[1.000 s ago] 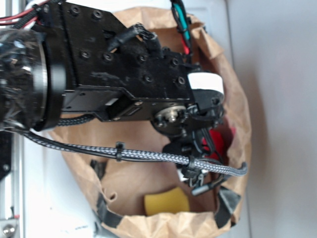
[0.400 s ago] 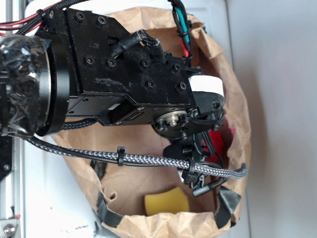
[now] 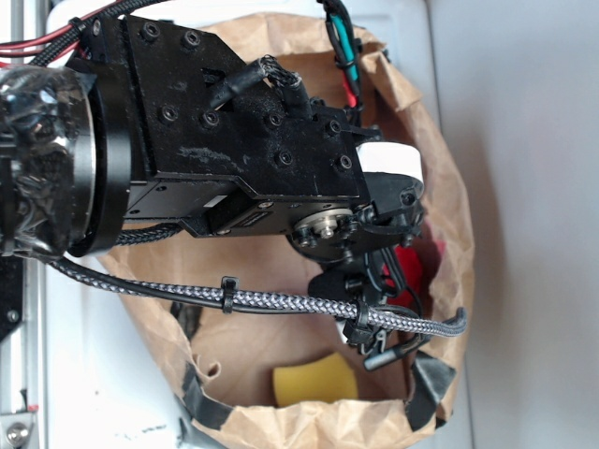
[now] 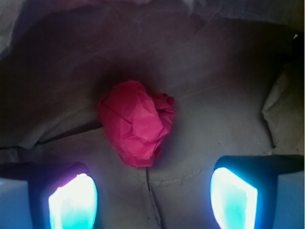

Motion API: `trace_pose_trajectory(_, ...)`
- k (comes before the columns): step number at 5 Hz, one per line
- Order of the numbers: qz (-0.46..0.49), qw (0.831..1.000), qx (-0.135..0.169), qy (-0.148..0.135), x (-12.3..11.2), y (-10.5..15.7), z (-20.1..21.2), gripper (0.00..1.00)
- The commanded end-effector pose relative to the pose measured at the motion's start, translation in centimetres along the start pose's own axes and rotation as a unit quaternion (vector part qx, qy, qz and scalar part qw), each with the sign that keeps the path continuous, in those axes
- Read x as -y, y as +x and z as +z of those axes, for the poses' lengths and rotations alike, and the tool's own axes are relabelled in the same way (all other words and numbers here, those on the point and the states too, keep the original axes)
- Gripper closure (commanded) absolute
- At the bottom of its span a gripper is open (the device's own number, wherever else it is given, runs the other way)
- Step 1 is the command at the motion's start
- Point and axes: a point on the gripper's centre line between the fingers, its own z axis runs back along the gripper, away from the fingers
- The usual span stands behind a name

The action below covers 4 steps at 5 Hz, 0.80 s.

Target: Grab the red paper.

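Red paper (image 4: 137,123) lay on the paper bag's (image 3: 440,168) floor near its right wall, untouched. Gripper (image 4: 152,191) hung over it, jaws spread. Arm had settled since 1 s ago, barely moving lately: poised to descend.

A brown paper bag (image 3: 447,187) with a rolled-down, crumpled rim holds everything here; it stands on a pale white surface (image 3: 524,281). Strips of dark tape (image 3: 432,379) show along its lower rim. On the bag's creased brown floor lies the red paper (image 4: 137,123), a crumpled ball resting near the middle of the floor in the wrist view, touching nothing but the bag. In the exterior view only small slivers of it (image 3: 408,262) show past the arm, close to the bag's right wall. A flat yellow block (image 3: 314,378) also lies on the bag floor, against the lower wall, well apart from the ball.
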Motion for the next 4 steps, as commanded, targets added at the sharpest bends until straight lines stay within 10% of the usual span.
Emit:
trace_pose_trajectory(1,-0.014,0.999,0.039,-0.025,1.0,1.7,-0.6,0.00)
trace_pose_trajectory(4,-0.020,0.998,0.051,-0.028,1.3,1.4,-3.4,0.00)
